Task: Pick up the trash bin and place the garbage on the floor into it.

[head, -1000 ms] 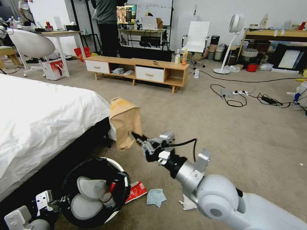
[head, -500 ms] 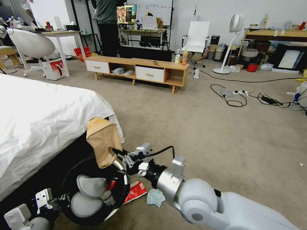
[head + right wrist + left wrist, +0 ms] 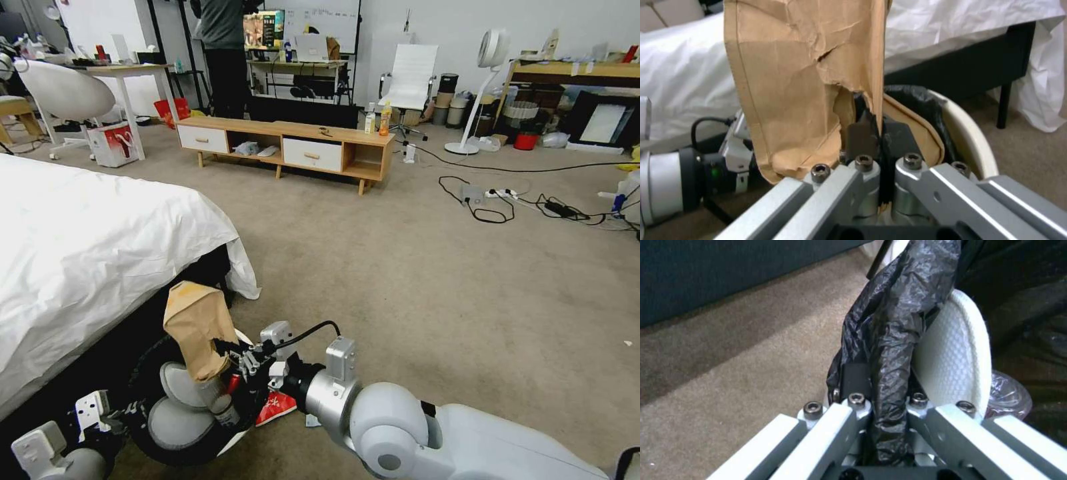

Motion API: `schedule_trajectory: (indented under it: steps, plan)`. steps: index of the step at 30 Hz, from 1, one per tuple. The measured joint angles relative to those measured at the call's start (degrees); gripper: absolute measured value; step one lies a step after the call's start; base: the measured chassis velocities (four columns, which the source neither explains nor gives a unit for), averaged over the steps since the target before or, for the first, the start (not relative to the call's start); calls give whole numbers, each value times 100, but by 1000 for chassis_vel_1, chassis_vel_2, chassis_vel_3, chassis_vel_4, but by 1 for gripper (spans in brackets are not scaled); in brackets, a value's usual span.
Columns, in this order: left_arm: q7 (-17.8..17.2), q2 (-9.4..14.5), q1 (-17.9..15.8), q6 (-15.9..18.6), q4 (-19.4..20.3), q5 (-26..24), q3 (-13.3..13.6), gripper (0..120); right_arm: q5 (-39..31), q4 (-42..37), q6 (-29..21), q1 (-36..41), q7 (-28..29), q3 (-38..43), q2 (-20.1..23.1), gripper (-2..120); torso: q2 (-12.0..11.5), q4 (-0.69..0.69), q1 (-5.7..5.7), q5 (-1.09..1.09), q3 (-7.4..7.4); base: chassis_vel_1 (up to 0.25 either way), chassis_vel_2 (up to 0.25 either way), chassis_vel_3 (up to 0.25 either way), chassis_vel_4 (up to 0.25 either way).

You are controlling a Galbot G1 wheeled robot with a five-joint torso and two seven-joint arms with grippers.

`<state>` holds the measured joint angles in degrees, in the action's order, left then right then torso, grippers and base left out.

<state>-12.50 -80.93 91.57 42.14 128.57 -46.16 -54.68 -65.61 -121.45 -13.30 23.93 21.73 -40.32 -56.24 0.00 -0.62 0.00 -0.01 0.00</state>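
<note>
The right claw [image 3: 235, 358] pinches a crumpled brown paper bag [image 3: 195, 327] by its lower edge, the bag upright over the mouth of the bin [image 3: 193, 403]. The left claw [image 3: 882, 396] is clamped on the bin's rim and black liner [image 3: 893, 316], holding it tilted beside the bed [image 3: 87, 240]. The bag looks light and limp — a torn, creased edge is the only easy purchase, and it may catch on the rim rather than drop cleanly. A second ago it hung well above the carpet [image 3: 427, 267], clear of the bin; now it is low, at the opening. A red wrapper [image 3: 275, 407] lies on the floor just beside the bin.
</note>
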Motion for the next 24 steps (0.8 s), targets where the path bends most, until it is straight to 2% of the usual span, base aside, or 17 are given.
schedule_trajectory:
  steps: [11,24]
  plan:
    - [-2,2,-12,0,-7,-13,10,2,-5,41,-454,-63,411,-286,-138,0,0,0,0,0,0,0,0,0,0]
    - [-1,9,3,0,59,-50,-18,2,73,127,-665,122,597,-405,-119,0,0,0,0,1,0,0,0,0,0]
